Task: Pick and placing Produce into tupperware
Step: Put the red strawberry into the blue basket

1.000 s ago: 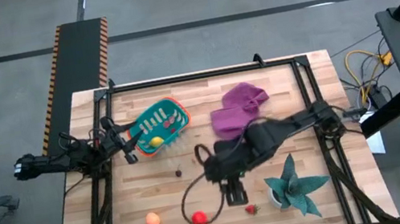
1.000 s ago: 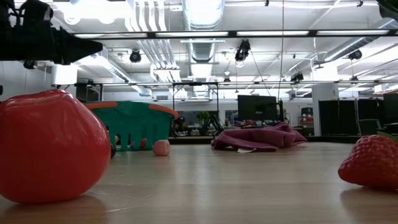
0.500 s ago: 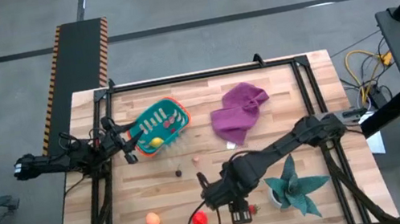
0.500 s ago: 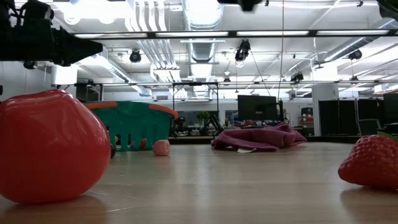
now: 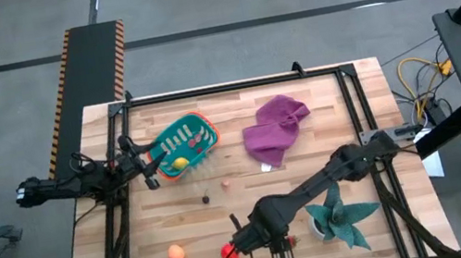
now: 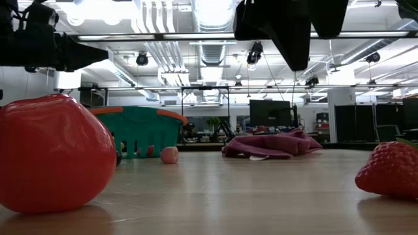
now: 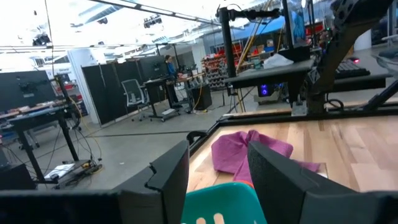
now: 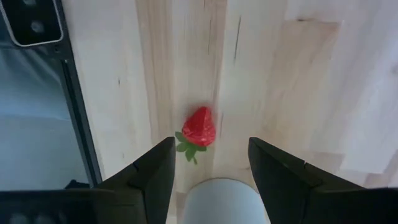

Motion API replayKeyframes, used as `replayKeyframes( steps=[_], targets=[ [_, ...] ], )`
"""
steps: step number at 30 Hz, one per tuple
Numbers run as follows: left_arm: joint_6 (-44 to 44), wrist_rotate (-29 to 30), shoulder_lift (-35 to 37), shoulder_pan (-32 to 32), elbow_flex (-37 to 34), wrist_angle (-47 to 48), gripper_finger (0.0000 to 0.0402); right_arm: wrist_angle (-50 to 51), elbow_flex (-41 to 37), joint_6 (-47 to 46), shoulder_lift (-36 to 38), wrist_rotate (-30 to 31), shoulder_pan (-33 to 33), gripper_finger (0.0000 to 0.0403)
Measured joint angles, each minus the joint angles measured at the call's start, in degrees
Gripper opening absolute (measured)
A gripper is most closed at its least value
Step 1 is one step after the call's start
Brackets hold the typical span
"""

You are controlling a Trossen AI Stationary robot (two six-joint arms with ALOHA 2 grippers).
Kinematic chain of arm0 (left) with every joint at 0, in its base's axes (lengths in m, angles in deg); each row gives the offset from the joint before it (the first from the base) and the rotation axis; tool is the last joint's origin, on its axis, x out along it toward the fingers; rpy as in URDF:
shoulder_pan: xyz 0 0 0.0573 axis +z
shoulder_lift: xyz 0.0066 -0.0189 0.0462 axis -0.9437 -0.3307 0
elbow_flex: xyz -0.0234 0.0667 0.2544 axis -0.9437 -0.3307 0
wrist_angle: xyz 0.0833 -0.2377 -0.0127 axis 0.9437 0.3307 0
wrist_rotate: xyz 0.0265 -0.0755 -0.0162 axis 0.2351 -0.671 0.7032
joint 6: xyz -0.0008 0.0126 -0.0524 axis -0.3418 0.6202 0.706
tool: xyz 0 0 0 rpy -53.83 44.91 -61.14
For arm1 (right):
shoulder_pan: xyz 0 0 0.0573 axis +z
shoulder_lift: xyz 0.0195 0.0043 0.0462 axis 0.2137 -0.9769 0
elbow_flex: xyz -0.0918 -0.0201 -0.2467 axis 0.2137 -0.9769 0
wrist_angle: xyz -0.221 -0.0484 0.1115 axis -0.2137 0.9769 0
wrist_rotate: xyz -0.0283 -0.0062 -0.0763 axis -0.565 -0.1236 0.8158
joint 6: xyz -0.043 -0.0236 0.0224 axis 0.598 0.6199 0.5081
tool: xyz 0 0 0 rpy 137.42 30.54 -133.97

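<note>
The teal basket with the orange rim [image 5: 182, 144] stands far left on the table, a yellow fruit [image 5: 180, 164] inside it. A red ball [image 5: 229, 252], an orange ball [image 5: 175, 253] and a strawberry [image 8: 199, 127] lie near the table's near edge. A pink bit [image 5: 225, 184] and a dark bit [image 5: 206, 199] lie mid-table. My right gripper [image 8: 211, 146] is open and hovers above the strawberry, pointing down; it touches nothing. My left gripper [image 7: 217, 158] waits open at the basket's left end [image 7: 219, 198].
A purple cloth [image 5: 275, 128] lies crumpled at the far middle. A teal spiky plant [image 5: 340, 214] stands near right, close beside my right arm. The near table edge and the black frame rail [image 8: 78, 112] run just beside the strawberry. Bare wood lies between basket and balls.
My right arm has swung from the middle of the table toward the near edge and come down; its gripper now hangs over the strawberry and has come into the top of the low view. Nothing on the table has moved.
</note>
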Motion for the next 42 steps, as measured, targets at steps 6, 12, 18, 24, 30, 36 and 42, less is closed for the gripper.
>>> replayKeyframes(
  steps=[6,12,18,24,30,36,42],
  targets=[
    [0.0,0.0,0.0,0.0,0.0,0.0,0.0151,-0.1,0.0,0.4,-0.6,-0.2,0.0,0.0230],
    [0.0,0.0,0.0,0.0,0.0,-0.1,0.0151,-0.8,-2.8,2.2,-0.8,-0.4,0.6,0.0297],
    [0.0,0.0,0.0,0.0,0.0,-0.1,0.0151,-2.9,-7.5,0.2,-0.9,-0.3,0.7,0.0327],
    [0.0,0.0,0.0,0.0,0.0,0.0,0.0151,-4.5,-10.8,-0.6,-0.9,-0.4,1.1,0.0329],
    [0.0,0.0,0.0,0.0,0.0,0.0,0.0151,-7.7,-14.3,-1.2,-0.9,-1.0,1.7,0.0329],
    [0.0,0.0,0.0,0.0,0.0,0.1,0.0151,-9.9,-17.3,-2.8,-0.9,-2.3,2.1,0.0329],
    [0.1,0.0,-0.2,0.0,0.0,0.1,0.0151,-11.1,-17.9,-3.1,-0.9,-2.3,2.2,0.0328]
  ],
)
